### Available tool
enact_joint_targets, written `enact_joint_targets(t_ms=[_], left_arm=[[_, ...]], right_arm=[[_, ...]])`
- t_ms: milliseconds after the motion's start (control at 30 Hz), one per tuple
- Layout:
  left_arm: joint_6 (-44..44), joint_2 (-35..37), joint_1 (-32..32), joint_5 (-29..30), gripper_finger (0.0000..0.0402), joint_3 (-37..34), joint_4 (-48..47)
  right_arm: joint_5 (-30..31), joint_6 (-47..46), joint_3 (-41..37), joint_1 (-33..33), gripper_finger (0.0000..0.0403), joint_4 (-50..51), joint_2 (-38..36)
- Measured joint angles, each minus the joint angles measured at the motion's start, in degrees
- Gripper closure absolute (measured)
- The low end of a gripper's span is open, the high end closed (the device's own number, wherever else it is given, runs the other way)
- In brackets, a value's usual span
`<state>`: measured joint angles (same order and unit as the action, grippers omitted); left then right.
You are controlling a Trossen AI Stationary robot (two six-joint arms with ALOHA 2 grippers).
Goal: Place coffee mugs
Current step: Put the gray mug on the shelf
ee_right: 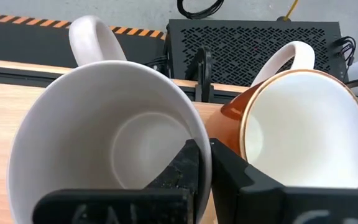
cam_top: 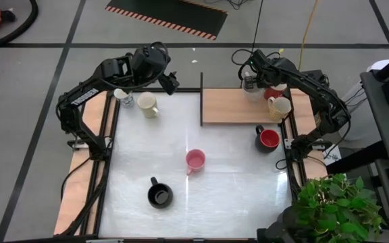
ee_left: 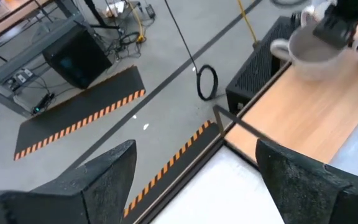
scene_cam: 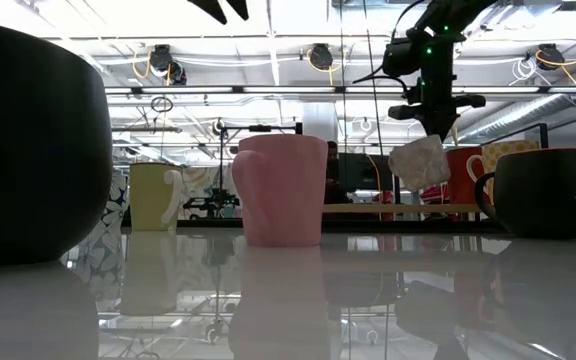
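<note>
No text can be read with certainty. The left arm point(cam_top: 86, 94) carries white lettering along its dark link, too small to make out. The mugs show no legible words, and the striped floor mat point(cam_top: 167, 17) bears only orange-and-black bands.

Board point(cam_top: 228, 108) at table's point(cam_top: 235, 196) back right; mugs point(cam_top: 277, 104) crowd its right end.

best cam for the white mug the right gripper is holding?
Right wrist view: the white mug fills the frame, right gripper pinching its rim. High view shows it small, low view tilted in the air, left wrist view far off.
</note>
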<state>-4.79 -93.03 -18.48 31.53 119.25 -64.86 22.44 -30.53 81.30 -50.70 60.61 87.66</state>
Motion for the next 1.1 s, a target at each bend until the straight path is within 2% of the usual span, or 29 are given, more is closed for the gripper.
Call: enact_joint_targets(t_ms=[233, 400, 667, 867, 1100], left_arm=[[0.05, -0.07, 0.02, -2.74, 0.0069, -1.06, -2.61], [-0.05, -0.07, 0.24, -3.69, 0.0069, -1.08, -2.28], [0.03, -0.07, 0.22, -5.13, 0.0069, -1.10, -2.42], [0.39, -0.07, 0.53, -6.60, 0.0069, -1.15, -2.58], [1.51, -0.07, 0.59, -7.54, 0.0069, -1.15, -2.65]], right_arm=[[0.07, -0.26, -0.21, 0.04, 0.0388, 0.31, 0.00], [0.24, -0.41, -3.65, 0.06, 0.0385, 0.36, -0.09], [3.10, -6.88, -7.28, 0.51, 0.0383, 0.24, -0.15], [5.75, -4.98, -7.36, 0.57, 0.0383, -2.58, -0.15], [5.99, -4.36, -7.39, 0.57, 0.0383, -4.51, -0.15]])
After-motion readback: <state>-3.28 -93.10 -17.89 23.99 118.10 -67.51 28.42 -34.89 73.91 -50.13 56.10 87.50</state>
